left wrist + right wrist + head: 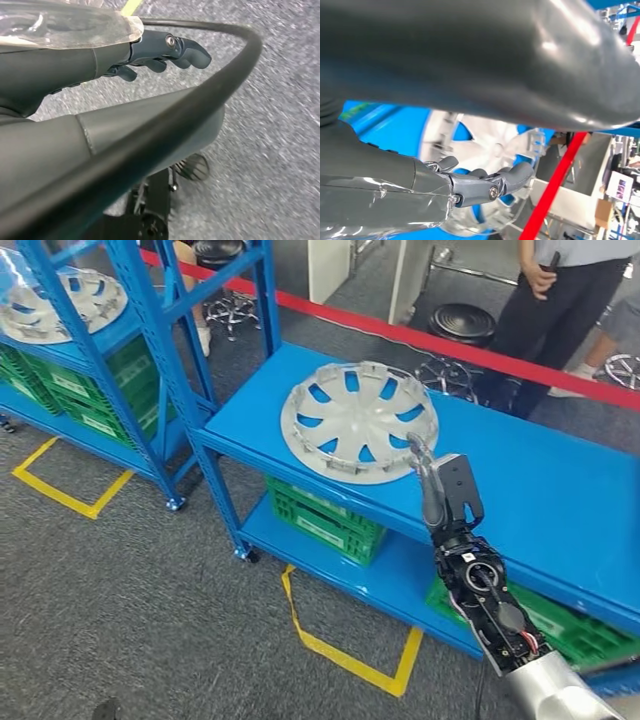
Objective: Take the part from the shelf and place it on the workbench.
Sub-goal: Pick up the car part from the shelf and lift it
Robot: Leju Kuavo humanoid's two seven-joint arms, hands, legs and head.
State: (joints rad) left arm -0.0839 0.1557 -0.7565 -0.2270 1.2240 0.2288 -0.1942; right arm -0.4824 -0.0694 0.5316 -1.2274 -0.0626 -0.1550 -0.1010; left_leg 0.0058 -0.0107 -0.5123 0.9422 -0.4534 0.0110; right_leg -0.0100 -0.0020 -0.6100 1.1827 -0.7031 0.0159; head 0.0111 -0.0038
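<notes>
Grey carpet with yellow floor tape underfoot; left hand hangs over it, fingers loosely curled, holding nothing. Right hand reaches to the near rim of the hubcap, fingers apart, nothing gripped yet, probably lining up an edge grasp. Hubcap lies flat on the blue shelf. Green crate sits beneath the hubcap; red barrier tape beyond.

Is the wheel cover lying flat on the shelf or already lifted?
Flat: the wheel cover lies on the blue shelf; the right hand is at its rim.
</notes>
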